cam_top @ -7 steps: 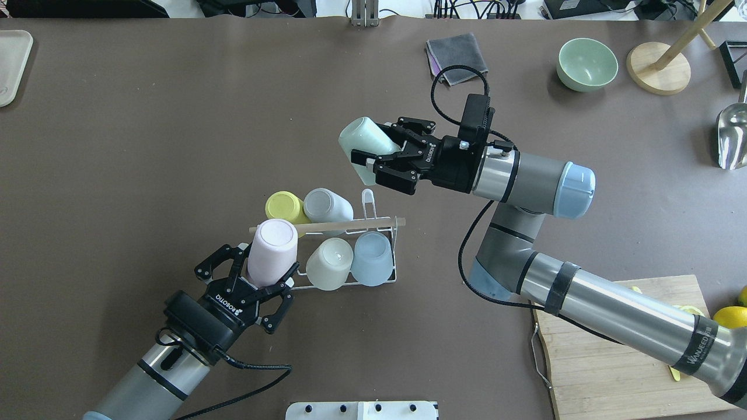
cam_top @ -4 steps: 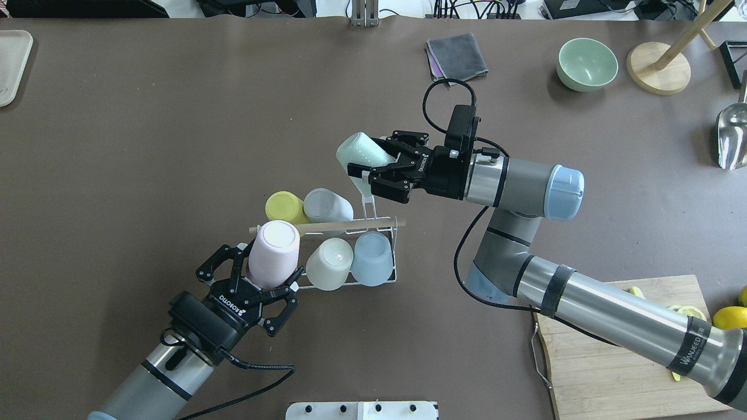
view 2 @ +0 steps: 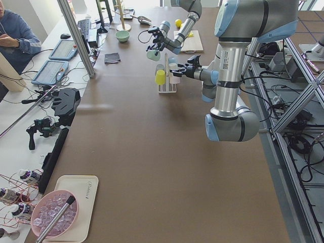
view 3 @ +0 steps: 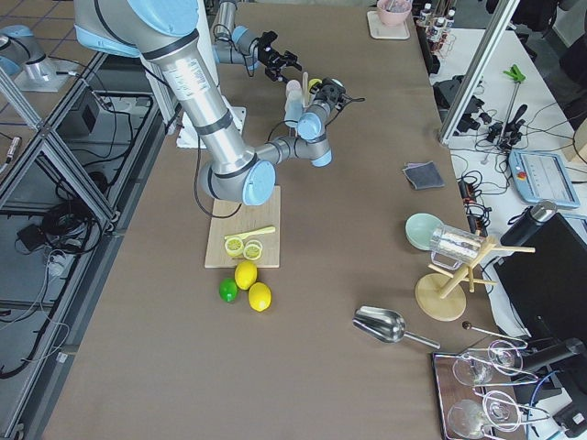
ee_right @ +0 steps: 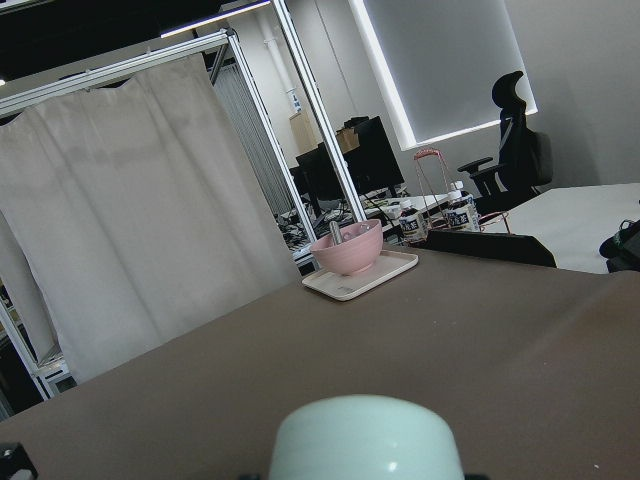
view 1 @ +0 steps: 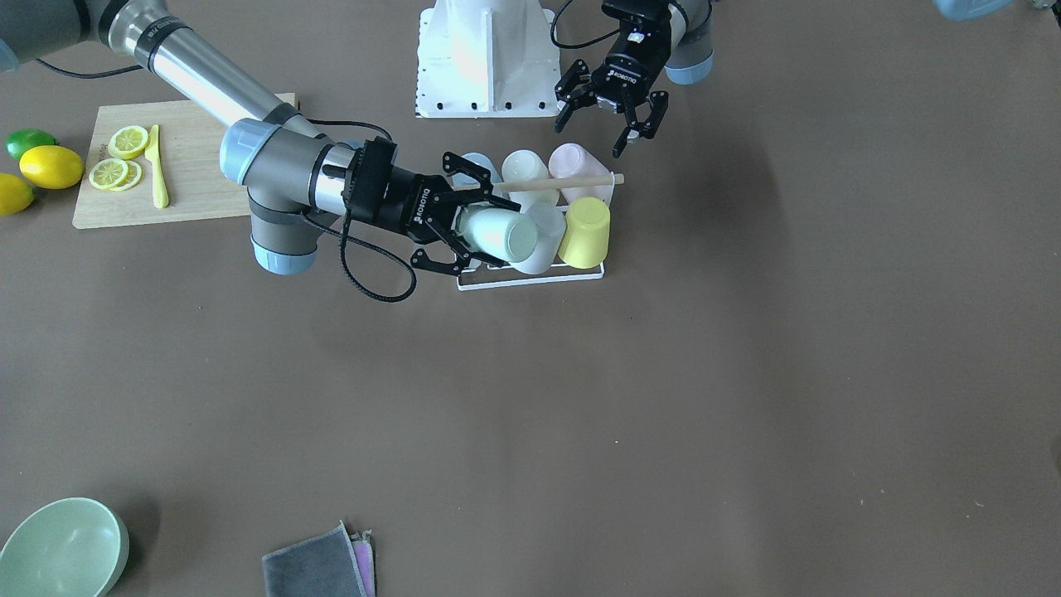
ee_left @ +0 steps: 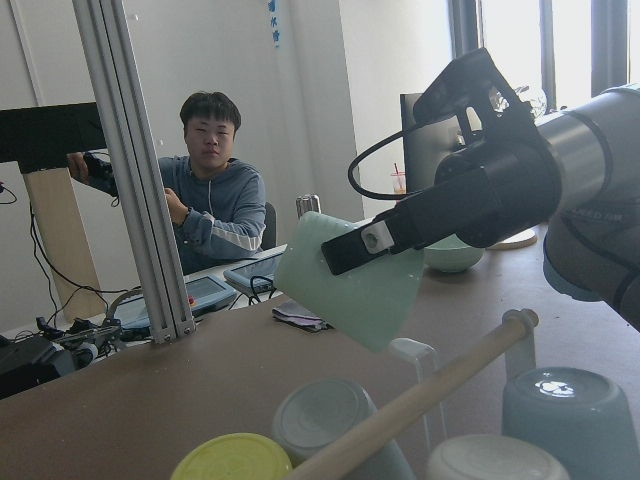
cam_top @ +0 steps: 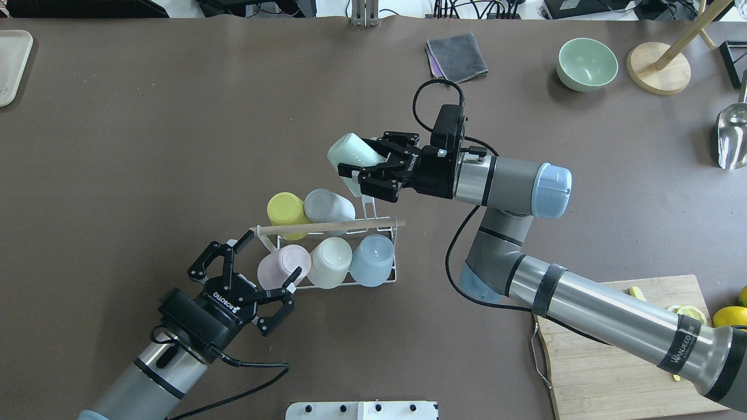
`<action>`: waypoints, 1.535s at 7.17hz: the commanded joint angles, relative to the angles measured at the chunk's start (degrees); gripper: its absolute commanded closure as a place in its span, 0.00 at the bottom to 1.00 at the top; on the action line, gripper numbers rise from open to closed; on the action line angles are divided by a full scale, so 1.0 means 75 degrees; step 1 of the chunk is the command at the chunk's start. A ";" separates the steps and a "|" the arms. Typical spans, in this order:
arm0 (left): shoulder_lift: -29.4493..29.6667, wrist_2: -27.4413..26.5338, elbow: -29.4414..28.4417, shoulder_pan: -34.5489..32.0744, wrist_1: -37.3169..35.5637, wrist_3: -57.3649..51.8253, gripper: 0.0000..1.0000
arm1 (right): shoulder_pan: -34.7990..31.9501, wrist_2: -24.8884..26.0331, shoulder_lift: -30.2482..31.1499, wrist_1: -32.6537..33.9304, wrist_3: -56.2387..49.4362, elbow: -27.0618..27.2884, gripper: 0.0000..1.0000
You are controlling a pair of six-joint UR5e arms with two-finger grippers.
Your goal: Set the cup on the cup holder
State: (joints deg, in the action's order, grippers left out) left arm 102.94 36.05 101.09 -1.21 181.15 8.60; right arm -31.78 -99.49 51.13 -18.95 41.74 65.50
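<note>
The cup holder (cam_top: pixel 327 226), a white wire rack with a wooden rod on top, holds a yellow (cam_top: pixel 286 209), a grey (cam_top: pixel 328 205), a pink (cam_top: pixel 284 265), a cream (cam_top: pixel 330 262) and a blue cup (cam_top: pixel 372 259). My left gripper (cam_top: pixel 272 254) is open, its fingers above the pink cup and not gripping it. My right gripper (cam_top: pixel 366 170) is shut on a mint-green cup (cam_top: pixel 348 158), tilted, just above the rack's bare far-right prong (cam_top: pixel 369 204). The front view shows the mint cup (view 1: pixel 497 234) over the rack (view 1: pixel 530 280). It also shows in the left wrist view (ee_left: pixel 350 290).
A grey cloth (cam_top: pixel 457 55), green bowl (cam_top: pixel 586 63), wooden stand (cam_top: pixel 658 67) and metal scoop (cam_top: pixel 732 137) lie at the far right. A cutting board (cam_top: pixel 613 356) with lemon slices is near right. A white tray (cam_top: pixel 11 64) is far left.
My left gripper let go of the pink cup, which now sits on the rack, and drew back a little. My right gripper moved the mint cup left, nearer the rack.
</note>
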 commanded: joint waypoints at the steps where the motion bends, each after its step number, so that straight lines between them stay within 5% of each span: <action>1: -0.0970 0.0021 0.1012 -0.0235 -0.0071 0.0036 0.03 | 0.0182 0.0046 -0.0033 0.0018 0.0001 -0.0014 1.00; 2: -0.1335 0.0752 0.1180 -0.0933 -0.0721 0.0095 0.03 | 0.0265 0.0058 -0.0033 0.0007 0.0001 -0.0014 1.00; 7: -0.1245 0.6699 0.1076 -0.6145 -0.5278 0.1138 0.03 | 0.0265 -0.0001 0.0108 -0.0087 0.0001 -0.0002 1.00; 9: -0.1222 0.8650 0.0331 -0.7812 -0.5661 0.1115 0.03 | 0.0265 -0.0012 0.0131 -0.0099 0.0001 -0.0002 1.00; 11: -0.1128 1.0268 -0.0200 -0.9254 -0.7093 0.1091 0.03 | 0.0254 -0.0012 0.0294 -0.0134 -0.0011 0.0114 1.00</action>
State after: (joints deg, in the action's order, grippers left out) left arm 94.25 106.39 101.53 -64.44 134.24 16.89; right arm -29.86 -99.58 52.71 -19.75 41.73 65.91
